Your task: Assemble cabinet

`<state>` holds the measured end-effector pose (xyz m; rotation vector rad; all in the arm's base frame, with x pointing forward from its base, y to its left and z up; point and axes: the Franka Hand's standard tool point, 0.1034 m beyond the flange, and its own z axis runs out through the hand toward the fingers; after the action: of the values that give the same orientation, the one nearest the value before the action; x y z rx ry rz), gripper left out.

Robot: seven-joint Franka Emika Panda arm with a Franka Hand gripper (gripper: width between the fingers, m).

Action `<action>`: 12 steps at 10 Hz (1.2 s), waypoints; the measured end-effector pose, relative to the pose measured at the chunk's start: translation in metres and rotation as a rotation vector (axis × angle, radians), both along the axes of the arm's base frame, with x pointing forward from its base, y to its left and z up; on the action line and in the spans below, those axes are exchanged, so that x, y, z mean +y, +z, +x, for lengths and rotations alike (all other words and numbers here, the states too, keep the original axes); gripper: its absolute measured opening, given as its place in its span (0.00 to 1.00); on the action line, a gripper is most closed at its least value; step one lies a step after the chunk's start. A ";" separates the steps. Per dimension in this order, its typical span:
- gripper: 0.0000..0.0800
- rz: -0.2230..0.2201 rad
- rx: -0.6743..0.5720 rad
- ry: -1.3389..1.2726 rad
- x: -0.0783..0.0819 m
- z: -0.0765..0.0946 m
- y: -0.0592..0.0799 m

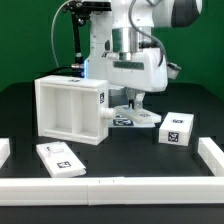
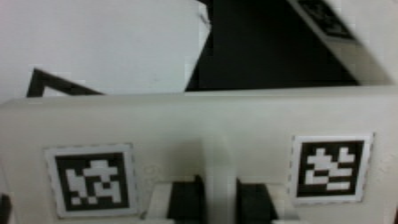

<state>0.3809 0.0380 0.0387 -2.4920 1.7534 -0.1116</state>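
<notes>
Cabinet (image 1: 68, 112) is standing empty at the exterior view's left, just beside a tagged panel (image 1: 148, 118) where we are lowering nothing yet: our gripper (image 1: 135, 106) is hanging right at it, and the jaws are gripping it. A block (image 1: 177, 128) and a plate (image 1: 58, 158) are lying loose, so we are judging most assembly undone.

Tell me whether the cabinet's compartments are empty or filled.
Empty, as far as they show: in the exterior view the cabinet shows two open compartments with only bare white walls and a divider inside.
</notes>
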 end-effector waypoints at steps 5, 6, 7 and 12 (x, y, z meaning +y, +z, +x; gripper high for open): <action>0.08 -0.001 0.010 -0.009 -0.003 -0.002 -0.006; 0.19 -0.001 0.011 -0.006 -0.003 -0.002 -0.006; 0.44 -0.002 0.012 -0.001 -0.003 -0.002 -0.006; 0.96 0.035 -0.035 0.248 0.036 0.038 0.007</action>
<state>0.4188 0.0740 0.0461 -2.6390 1.4064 -0.1036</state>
